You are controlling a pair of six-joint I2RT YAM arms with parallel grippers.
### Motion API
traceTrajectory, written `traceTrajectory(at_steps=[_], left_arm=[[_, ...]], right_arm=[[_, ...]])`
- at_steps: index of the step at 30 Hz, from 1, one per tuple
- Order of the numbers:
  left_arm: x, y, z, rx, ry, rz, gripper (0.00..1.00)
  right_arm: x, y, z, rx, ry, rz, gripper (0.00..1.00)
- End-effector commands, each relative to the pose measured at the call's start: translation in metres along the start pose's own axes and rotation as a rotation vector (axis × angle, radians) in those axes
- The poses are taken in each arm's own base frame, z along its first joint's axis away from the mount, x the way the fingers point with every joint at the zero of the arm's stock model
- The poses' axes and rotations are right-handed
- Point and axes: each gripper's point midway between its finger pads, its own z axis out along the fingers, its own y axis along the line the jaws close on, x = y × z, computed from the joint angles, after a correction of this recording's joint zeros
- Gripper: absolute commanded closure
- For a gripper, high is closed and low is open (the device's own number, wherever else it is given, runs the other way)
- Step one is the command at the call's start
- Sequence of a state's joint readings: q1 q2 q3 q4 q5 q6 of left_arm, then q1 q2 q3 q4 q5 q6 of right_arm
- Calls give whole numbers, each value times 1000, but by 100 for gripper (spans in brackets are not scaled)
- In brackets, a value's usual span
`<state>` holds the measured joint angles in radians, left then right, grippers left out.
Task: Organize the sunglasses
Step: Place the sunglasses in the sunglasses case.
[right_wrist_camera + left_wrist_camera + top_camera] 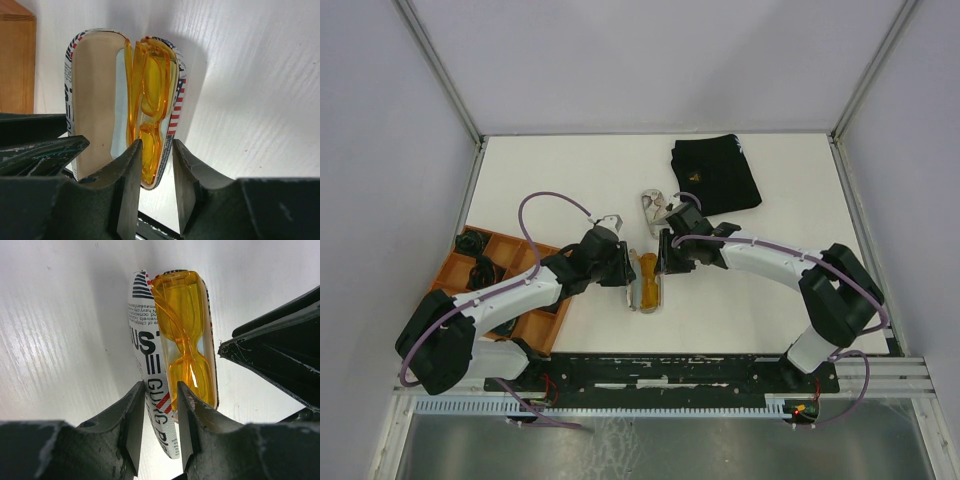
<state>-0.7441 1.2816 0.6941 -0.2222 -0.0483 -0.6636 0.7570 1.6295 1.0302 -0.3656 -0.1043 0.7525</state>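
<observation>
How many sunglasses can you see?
1: the orange sunglasses lie in the open printed case at the centre. Another pair may hide in the pale object farther back.

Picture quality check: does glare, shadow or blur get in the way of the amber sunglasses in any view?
Top external: evenly lit, sharp, though the translucent orange-amber sunglasses show small. Left wrist: sunglasses crisp and glowing; the printed oval glasses case shades the white table beside it; near black fingers slightly soft. Right wrist: crisp, soft shadow right of the case, no blocking glare.
</observation>
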Motion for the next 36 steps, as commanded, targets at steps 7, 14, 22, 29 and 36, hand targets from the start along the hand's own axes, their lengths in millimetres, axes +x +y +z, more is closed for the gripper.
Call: traceTrajectory(at_steps=[7,14,22,29,36], left_arm=[[-15,-18,-7,63,-46,-25,61],[-16,-19,-7,64,-48,-26,61],[-15,-19,-7,64,-46,-26,61],[-15,-19,-7,63,-46,-26,61],[-16,-19,-7,64,-47,-26,61]], right_arm=[[-6,10,14,-44,-9,-9,62],[-2,5,19,-30,5,-8,66],[2,2,24,-22,19,-7,68],[4,2,28,-26,28,-4,69],[6,0,32,-24,38,-5,70]])
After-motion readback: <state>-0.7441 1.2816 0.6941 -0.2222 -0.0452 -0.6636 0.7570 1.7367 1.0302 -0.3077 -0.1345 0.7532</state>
